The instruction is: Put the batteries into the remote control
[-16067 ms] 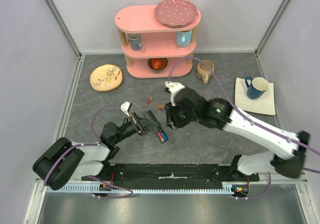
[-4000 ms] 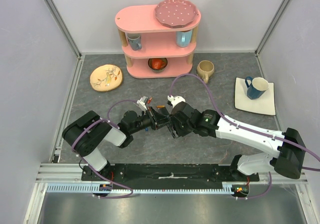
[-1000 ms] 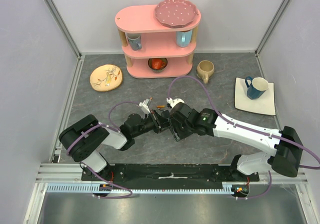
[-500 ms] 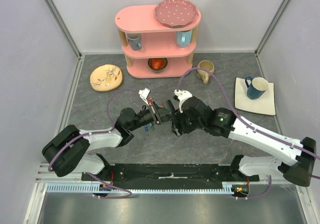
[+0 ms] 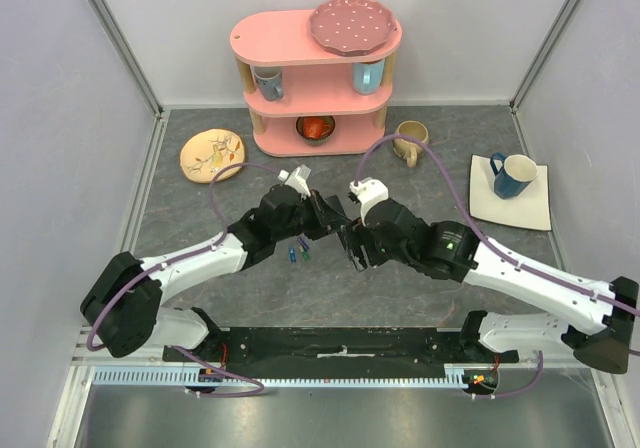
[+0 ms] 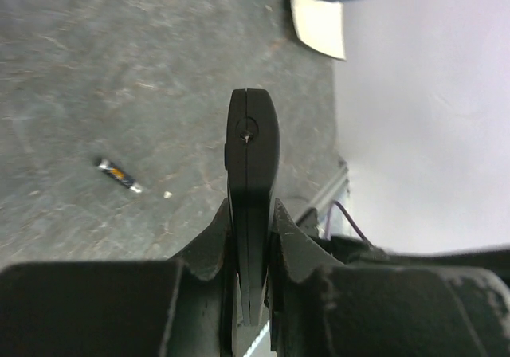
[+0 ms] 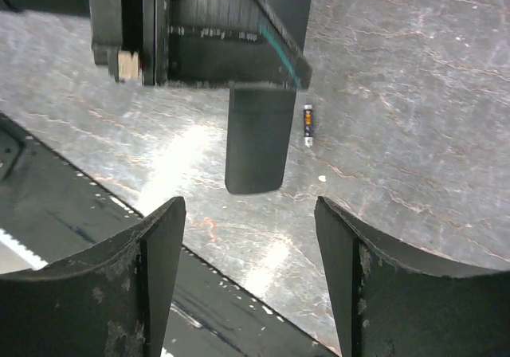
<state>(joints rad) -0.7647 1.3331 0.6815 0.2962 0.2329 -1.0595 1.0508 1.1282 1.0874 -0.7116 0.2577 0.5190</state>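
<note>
We are clenching our left jaws on the remote control (image 6: 253, 146); our right jaws are hanging released and empty beside it, and several batteries (image 5: 291, 255) are lying on the tabletop (image 5: 200, 208) nearby.

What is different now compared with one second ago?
The right gripper opened its jaws. The left gripper, jaws shut on the remote control, moved toward the pink shelf. A blue battery and a green battery still lie on the table. The shelf itself stayed put.
</note>
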